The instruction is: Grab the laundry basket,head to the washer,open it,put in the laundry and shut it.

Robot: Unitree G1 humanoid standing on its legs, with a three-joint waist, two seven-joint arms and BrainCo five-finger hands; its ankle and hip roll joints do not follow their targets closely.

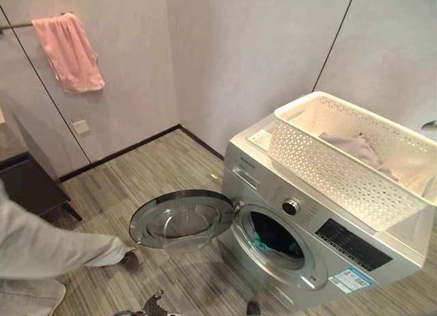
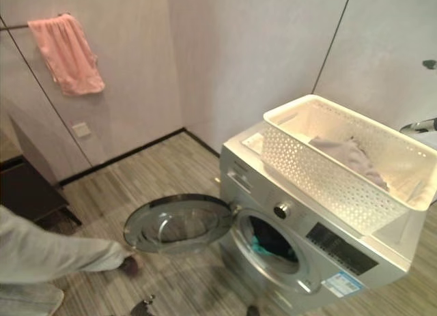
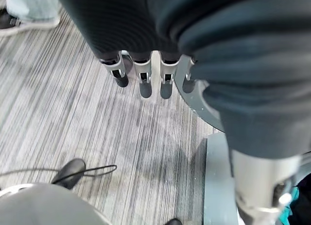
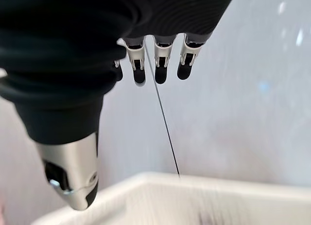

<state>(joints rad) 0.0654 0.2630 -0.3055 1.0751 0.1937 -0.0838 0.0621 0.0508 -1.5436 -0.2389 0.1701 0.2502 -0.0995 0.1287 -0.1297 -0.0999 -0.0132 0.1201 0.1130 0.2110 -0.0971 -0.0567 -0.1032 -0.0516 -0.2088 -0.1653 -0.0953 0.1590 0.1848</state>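
While the washer stands with its round door swung wide open toward the striped floor, our white perforated laundry basket sits on top of the machine, apart from both of our hands. Inside the basket lies a crumpled grey garment, bunched toward the far wall. Through the open drum mouth we see dark laundry with a bit of teal cloth at its lower edge.

Our left hand hangs above the floor close to the rim of the open door; in its wrist view the fingers point straight down in a relaxed row, spread and holding nothing, with the grey curve of the door just beside them. Our right hand is raised over the near rim of the basket, facing the pale wall; its fingers are likewise straight and loose, gripping nothing, and the thumb stands apart below them.

At the left edge of the head views a person's leg in light trousers stretches across the floor, the dark shoe just beside the lower edge of the door. A pink towel hangs from a rail on the wall panel, and a dark low cabinet stands below it.
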